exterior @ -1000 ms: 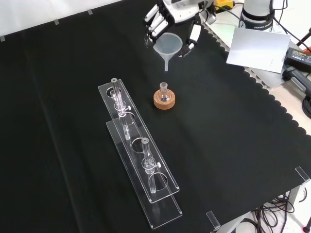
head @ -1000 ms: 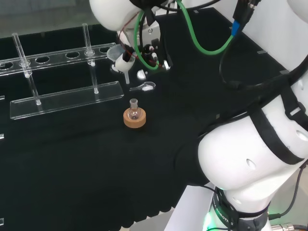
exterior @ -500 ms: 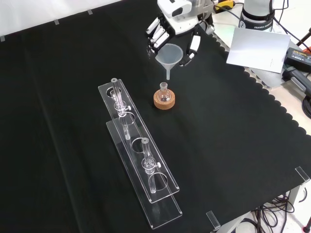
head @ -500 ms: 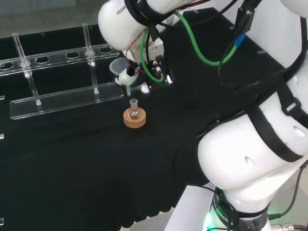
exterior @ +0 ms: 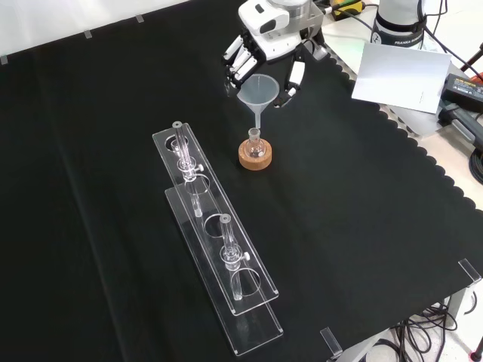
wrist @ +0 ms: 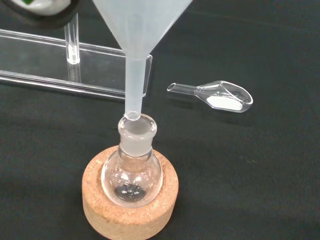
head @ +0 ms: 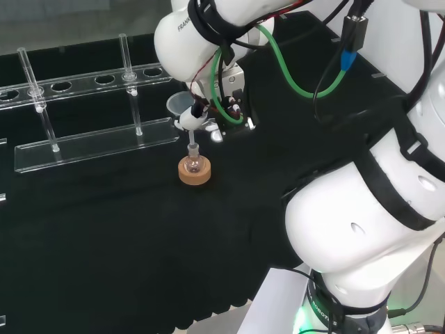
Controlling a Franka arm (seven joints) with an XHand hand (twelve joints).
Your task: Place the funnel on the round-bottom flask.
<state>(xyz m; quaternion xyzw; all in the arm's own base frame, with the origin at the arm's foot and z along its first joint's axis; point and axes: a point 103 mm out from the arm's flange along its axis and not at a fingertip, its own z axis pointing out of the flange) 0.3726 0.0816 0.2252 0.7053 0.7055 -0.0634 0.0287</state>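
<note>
A small clear round-bottom flask (exterior: 255, 143) (head: 194, 162) stands upright in a cork ring (exterior: 255, 159) (head: 195, 175) near the middle of the cloth. The hand (exterior: 266, 53) (head: 211, 120) is shut on a translucent white funnel (exterior: 258, 88) (head: 182, 104), fingers and thumb curled round its cone. The funnel hangs upright straight above the flask. In the wrist view the funnel's (wrist: 137, 35) stem tip touches the rim of the flask's (wrist: 131, 172) neck, slightly off its centre. The dark cloth shows through the flask's clear bottom.
A long clear test-tube rack (exterior: 215, 245) (head: 90, 142) with a few tubes stands close beside the flask. A glass scoop (wrist: 220, 95) holding white powder lies on the cloth near the flask. A white sheet (exterior: 400, 75) lies past the cloth's scalloped edge.
The hand has lowered the funnel to the flask. The stem tip, which hung apart from the flask, now meets the flask's neck.
</note>
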